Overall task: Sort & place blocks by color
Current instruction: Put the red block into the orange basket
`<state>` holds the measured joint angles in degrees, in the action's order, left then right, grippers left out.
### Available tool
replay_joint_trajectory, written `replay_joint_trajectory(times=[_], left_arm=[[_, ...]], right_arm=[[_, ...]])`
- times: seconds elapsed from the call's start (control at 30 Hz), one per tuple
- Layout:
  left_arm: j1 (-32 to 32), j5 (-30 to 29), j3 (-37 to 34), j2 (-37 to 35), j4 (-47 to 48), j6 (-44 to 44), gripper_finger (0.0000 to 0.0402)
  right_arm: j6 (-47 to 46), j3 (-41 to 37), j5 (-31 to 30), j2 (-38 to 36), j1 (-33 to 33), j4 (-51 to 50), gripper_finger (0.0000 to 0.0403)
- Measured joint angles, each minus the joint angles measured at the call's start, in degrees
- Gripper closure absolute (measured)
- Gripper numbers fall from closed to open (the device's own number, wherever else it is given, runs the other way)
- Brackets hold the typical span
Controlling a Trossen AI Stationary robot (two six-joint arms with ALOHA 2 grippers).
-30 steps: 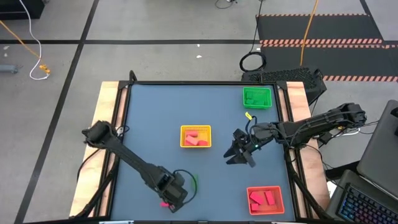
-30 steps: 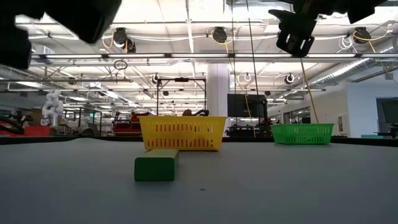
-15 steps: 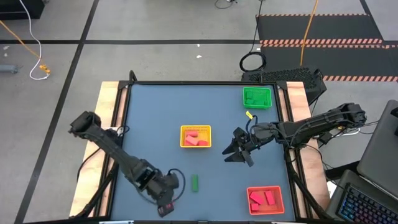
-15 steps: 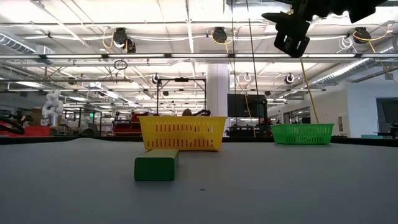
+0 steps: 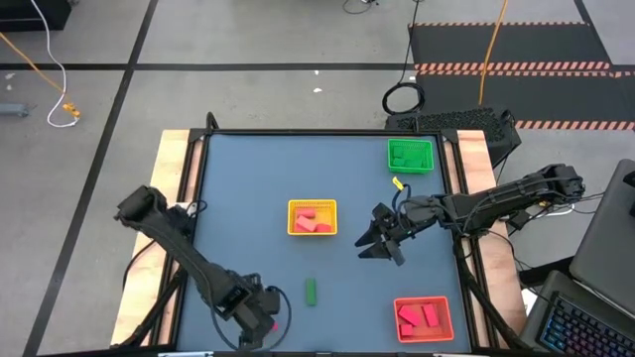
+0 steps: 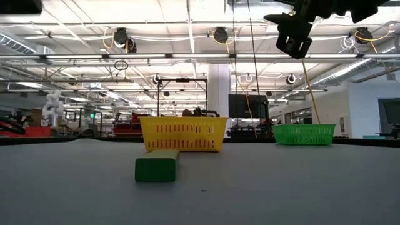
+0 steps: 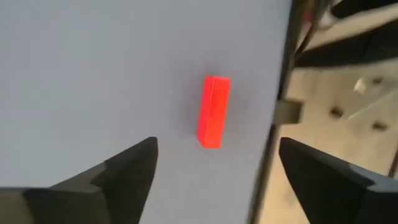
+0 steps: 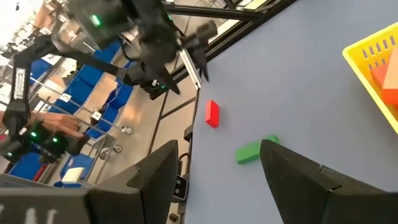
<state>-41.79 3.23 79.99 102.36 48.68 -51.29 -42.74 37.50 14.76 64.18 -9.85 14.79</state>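
A red block (image 7: 213,112) lies flat on the blue table near its near left edge (image 7: 273,143). My left gripper (image 5: 256,325) hangs above this block (image 5: 269,324), open, one finger to each side and clear of it. A green block (image 5: 311,291) rests flat on the table a little to the right, and it also shows in the low view (image 6: 157,167). My right gripper (image 5: 380,242) is open with nothing in it, raised over the table right of centre, and it looks across at the red block (image 8: 212,114) and the green block (image 8: 256,150).
A yellow tray (image 5: 313,217) at the table's centre holds red and orange-red blocks. A green tray (image 5: 411,155) stands at the far right. An orange tray (image 5: 424,317) with red blocks is at the near right. Bare table lies between them.
My left gripper has opened. It has risen and gone toward the table's left edge while rolling at the wrist, uncovering the green block. The right arm has kept still.
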Motion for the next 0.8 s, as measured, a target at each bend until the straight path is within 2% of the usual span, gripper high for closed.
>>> replay_joint_trajectory(times=[0.1, 0.23, 0.33, 0.53, 0.67, 0.8], left_arm=[[-0.93, 2.77, 0.00, 4.23, -0.43, 1.44, 0.0047], [-1.61, 4.36, -0.02, 7.90, 0.44, -0.67, 0.0042], [-1.28, 3.57, -0.02, 8.99, 0.70, -2.39, 0.0041], [-1.35, -2.25, 0.00, 9.46, -0.24, -2.11, 0.0041], [-1.33, -1.75, 0.07, 10.71, -3.81, 1.73, 0.0041], [-1.48, -1.55, 0.04, 11.91, -3.20, 2.56, 0.0041]], right_arm=[[-0.04, 0.00, 0.03, 0.00, 0.00, -0.79, 0.0181], [-0.04, 0.00, 0.02, 0.00, 0.00, -1.78, 0.0181], [-0.04, 0.00, 0.02, 0.00, 0.01, -1.90, 0.0181], [-0.04, 0.00, -0.11, 0.01, 0.09, -3.81, 0.0181], [-0.04, 0.00, -0.13, 0.02, 0.09, -4.42, 0.0181], [-0.27, 0.00, -0.13, 0.02, 0.11, -4.44, 0.0181]])
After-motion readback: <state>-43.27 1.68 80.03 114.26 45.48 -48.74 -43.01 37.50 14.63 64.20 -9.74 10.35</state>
